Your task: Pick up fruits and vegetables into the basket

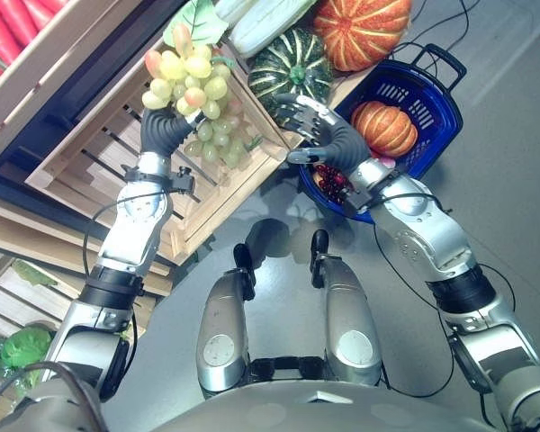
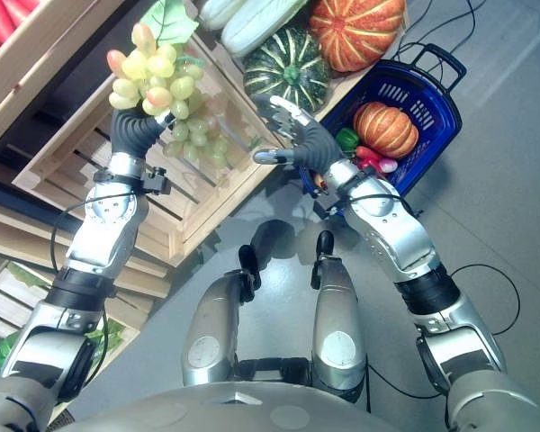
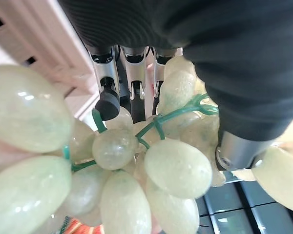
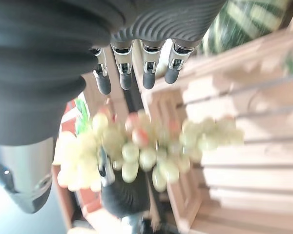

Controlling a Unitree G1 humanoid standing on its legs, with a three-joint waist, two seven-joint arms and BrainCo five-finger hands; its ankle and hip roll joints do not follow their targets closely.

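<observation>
A bunch of pale green grapes (image 1: 198, 81) hangs above the slatted wooden crate (image 1: 99, 162), with my left hand (image 1: 162, 130) shut on it from below. In the left wrist view the grapes (image 3: 176, 168) press against the fingers (image 3: 107, 97) and thumb. My right hand (image 1: 310, 121) is open with fingers spread, palm turned toward the grapes, just right of the bunch. It hovers over the near corner of the blue basket (image 1: 441, 112). The basket holds an orange pumpkin (image 1: 384, 128) and dark red fruit (image 1: 333, 183). In the right wrist view the grapes (image 4: 141, 151) hang beyond the straight fingers (image 4: 136, 73).
A green striped squash (image 1: 291, 67), a larger orange pumpkin (image 1: 362, 31) and a Chinese cabbage (image 1: 265, 22) lie on the shelf behind the basket. Red peppers (image 1: 4, 27) fill the top left bin. Leafy greens (image 1: 22, 346) sit at lower left.
</observation>
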